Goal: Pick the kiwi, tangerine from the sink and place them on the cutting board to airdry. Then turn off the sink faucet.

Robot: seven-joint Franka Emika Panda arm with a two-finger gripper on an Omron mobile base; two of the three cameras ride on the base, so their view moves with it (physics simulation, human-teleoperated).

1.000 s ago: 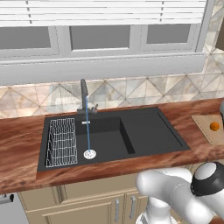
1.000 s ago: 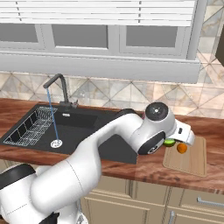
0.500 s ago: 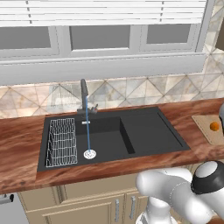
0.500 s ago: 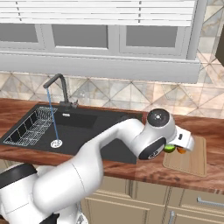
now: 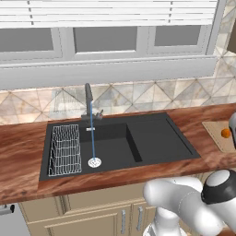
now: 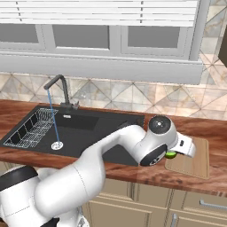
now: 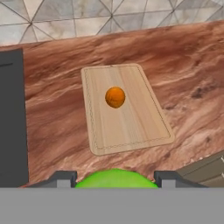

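My gripper (image 7: 114,180) is shut on the lime-green kiwi (image 7: 116,178), which bulges between the two dark fingers (image 7: 61,178) low in the hand view. Ahead of it lies the tan cutting board (image 7: 124,127) with the orange tangerine (image 7: 115,96) resting near its middle. From the right base, the white hand holds the kiwi (image 6: 170,154) just over the near left edge of the cutting board (image 6: 193,162). The tangerine (image 5: 225,132) also shows at the far right of the left base view. A thin stream of water runs from the dark faucet (image 5: 88,99) into the black sink (image 5: 156,138).
A wire rack (image 5: 64,150) sits in the left end of the sink, beside the silver drain (image 5: 94,162). Reddish wood counter (image 7: 192,74) surrounds the board. A tiled wall and a window ledge run behind the counter.
The hand with the kiwi has sunk a little, and it now covers the tangerine in the right base view. Water keeps running.
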